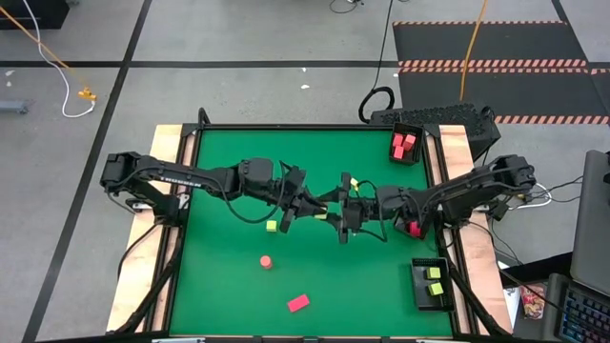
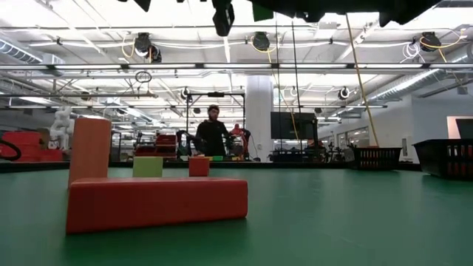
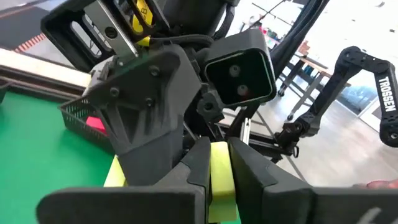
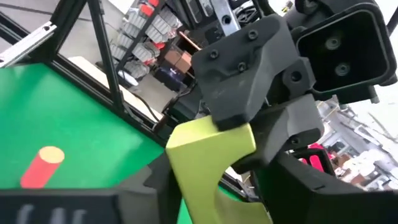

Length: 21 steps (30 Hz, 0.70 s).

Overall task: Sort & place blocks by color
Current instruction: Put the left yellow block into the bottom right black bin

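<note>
Handover under way, mid-air over green mat point(image 1: 229, 295). My left gripper point(image 3: 219, 177) and right gripper point(image 1: 345, 221) meet at mat centre. Yellow-green brick point(image 3: 221, 171) clamped between my left fingers point(image 3: 198, 163): smooth, matte, oblong. Right jaws are closing on same brick point(image 4: 208, 149). Next, likely: one side lets go, right carries to tray with yellow-green pieces point(image 1: 431, 285). Pink cylinder point(image 1: 266, 261), pink brick point(image 1: 298, 303), small yellow-green cube point(image 1: 272, 226) lie on mat nearby.

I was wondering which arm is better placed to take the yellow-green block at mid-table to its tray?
Right, probably: the left gripper holds the yellow-green block beside the right gripper, and the tray of yellow-green blocks lies on the right arm's side.
</note>
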Each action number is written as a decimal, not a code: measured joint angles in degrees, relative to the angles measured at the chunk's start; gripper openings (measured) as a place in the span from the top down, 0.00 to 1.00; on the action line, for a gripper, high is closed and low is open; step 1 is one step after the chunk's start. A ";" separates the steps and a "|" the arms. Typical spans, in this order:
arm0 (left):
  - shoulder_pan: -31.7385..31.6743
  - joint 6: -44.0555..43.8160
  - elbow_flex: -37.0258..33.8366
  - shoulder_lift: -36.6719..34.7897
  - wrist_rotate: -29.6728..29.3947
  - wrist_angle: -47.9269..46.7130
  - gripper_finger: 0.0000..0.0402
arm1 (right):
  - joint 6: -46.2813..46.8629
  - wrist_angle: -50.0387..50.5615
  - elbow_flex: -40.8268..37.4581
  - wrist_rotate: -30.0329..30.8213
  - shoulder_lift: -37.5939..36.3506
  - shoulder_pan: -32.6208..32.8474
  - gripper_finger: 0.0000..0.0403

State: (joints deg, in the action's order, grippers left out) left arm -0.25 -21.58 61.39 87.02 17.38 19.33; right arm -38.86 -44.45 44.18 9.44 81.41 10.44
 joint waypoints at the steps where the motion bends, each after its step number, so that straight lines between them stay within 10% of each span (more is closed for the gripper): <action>1: 0.02 -0.14 0.00 -0.01 -0.08 -0.15 0.90 | -0.34 -0.55 0.00 0.26 0.27 0.03 0.62; 12: -0.28 -0.45 0.00 -0.09 -2.20 -1.43 0.89 | -0.44 1.56 -0.04 5.75 0.42 0.44 0.88; 21: -0.37 0.93 0.04 -0.07 -1.33 -2.57 0.86 | 2.15 3.56 0.04 6.12 0.43 1.31 0.90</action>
State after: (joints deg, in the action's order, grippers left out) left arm -0.62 -20.64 61.43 86.96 16.05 16.76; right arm -36.71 -40.89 44.22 15.57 81.84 11.75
